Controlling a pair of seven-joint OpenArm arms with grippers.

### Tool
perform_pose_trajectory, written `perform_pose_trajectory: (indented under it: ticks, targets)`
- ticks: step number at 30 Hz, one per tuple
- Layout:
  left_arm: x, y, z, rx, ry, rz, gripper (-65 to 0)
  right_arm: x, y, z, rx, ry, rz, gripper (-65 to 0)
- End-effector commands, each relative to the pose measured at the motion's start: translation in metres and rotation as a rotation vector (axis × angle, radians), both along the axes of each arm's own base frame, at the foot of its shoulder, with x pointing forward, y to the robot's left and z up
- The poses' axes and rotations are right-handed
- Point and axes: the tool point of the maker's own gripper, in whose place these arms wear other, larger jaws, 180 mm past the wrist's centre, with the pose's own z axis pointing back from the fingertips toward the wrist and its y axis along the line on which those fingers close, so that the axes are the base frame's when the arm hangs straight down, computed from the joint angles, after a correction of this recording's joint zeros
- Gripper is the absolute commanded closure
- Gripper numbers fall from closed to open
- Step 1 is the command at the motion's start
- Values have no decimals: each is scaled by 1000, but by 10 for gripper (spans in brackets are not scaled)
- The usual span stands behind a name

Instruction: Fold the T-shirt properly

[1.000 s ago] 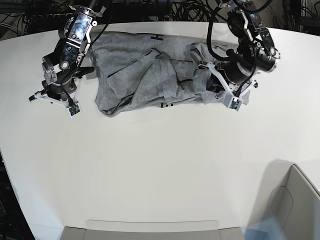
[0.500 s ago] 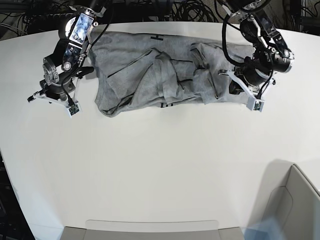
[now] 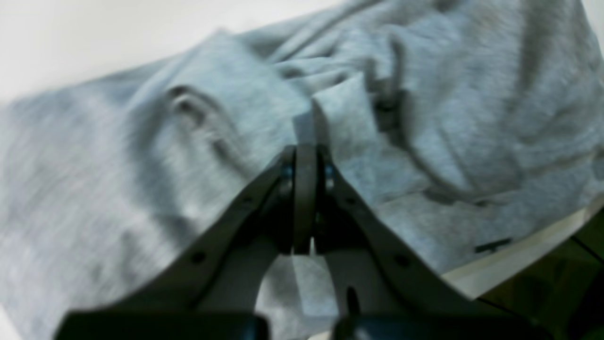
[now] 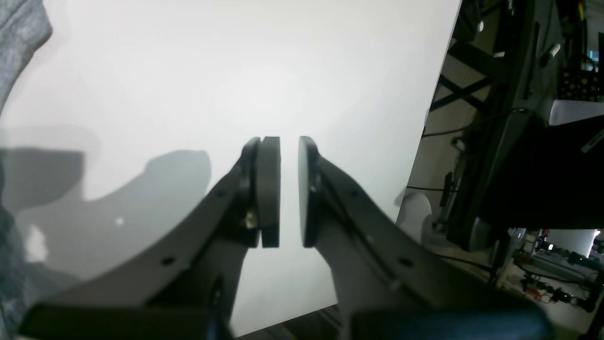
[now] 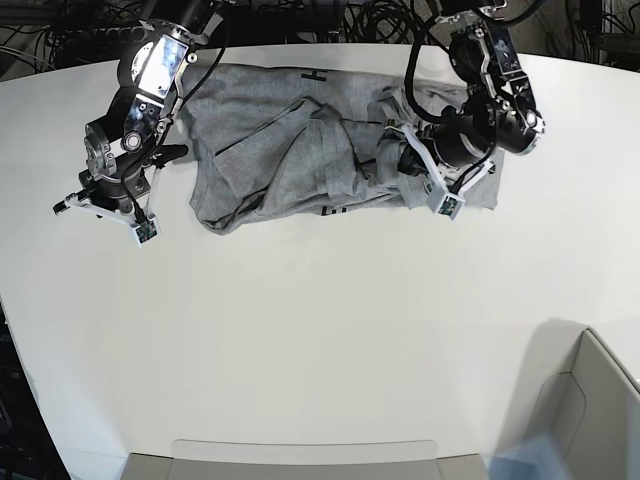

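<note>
The heather-grey T-shirt (image 5: 300, 150) lies crumpled at the far middle of the white table (image 5: 300, 330), with bits of black lettering showing at its far and near edges. My left gripper (image 5: 408, 160) hovers well above the bunched right part of the shirt. In the left wrist view its jaws (image 3: 306, 151) are pressed together, and a fold of the T-shirt (image 3: 339, 108) lies below the tips. My right gripper (image 5: 100, 198) hovers over bare table just left of the shirt. In the right wrist view it (image 4: 289, 141) is slightly open and empty, with only the shirt's edge (image 4: 19, 28) in the corner.
A grey box (image 5: 590, 400) stands at the near right corner and a grey tray edge (image 5: 300, 460) runs along the near side. Cables and frames crowd the space beyond the table's far edge (image 5: 330, 20). The table's left edge (image 4: 439, 118) is close to my right gripper.
My left gripper swung right to the shirt's right edge, then came back left over the bunched part. The shirt's right side is spread wider. The right arm barely shifted.
</note>
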Motion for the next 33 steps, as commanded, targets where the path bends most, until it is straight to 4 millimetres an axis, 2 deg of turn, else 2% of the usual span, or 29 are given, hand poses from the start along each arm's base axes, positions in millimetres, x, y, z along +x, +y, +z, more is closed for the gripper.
perform_pose_trajectory:
  ticks: [1, 5, 8, 12, 16, 21, 24, 26, 28, 33]
  targets:
    - [6, -2, 5, -11, -25, -4, 0, 5, -1, 11, -13, -26, 10, -78]
    - [5, -20, 2, -63, -9, -5, 0, 5, -1, 11, -13, -26, 10, -78]
    - [4, -53, -2, -123, 9, -63, 0, 5, -1, 11, -11, -27, 10, -78]
    - [14, -95, 10, -153, -18, -193, 0, 7, 0, 12, -11, -32, 15, -78]
    - [21, -96, 30, -138, -88, -203, 0, 9, -1, 13, -10, -38, 10, -78]
    - [38, -88, 65, -111, -218, -191, 0, 9, -1, 14, -12, -38, 11, -78]
    - [49, -75, 80, -61, -275, -193, 0, 9, 0, 13, -10, -35, 12, -78]
    - [51, -63, 82, -34, -289, -177, 0, 9, 0, 13, -10, -36, 12, -78]
    - [55, -38, 86, 10, -308, -126, 0, 9, -1, 13, -10, -36, 10, -78]
    - [54, 50, 81, 128, -288, 68, 0, 8, -1, 12, -12, -33, 11, -78]
